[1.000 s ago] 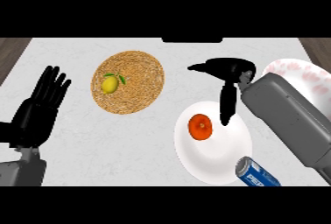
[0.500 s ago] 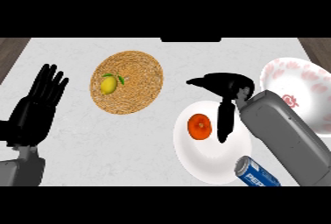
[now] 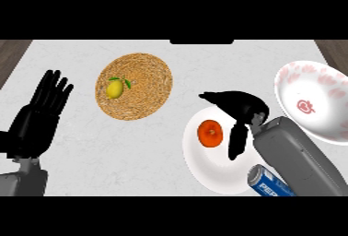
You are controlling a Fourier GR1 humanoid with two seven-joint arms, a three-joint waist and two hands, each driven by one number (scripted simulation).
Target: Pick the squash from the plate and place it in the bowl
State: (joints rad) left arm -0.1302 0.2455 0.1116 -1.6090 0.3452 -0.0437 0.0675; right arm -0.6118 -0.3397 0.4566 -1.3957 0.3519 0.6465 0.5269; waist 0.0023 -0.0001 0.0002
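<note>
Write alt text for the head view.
The right hand hovers over a white plate holding an orange squash, with a patterned bowl to its right. The left hand rests open at the left.

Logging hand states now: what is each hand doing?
Left hand: open, resting, holding nothing.
Right hand: open above the round orange squash, holding nothing.

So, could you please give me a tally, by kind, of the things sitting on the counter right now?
Plates: 1, the white plate.
Bowls: 1, the white bowl with red pattern.
Woven mats: 1, the round mat.
Produce: 2, the orange squash on the plate and the yellow lemon on the mat.
Cans: 1, the blue can.
Total: 6.
</note>
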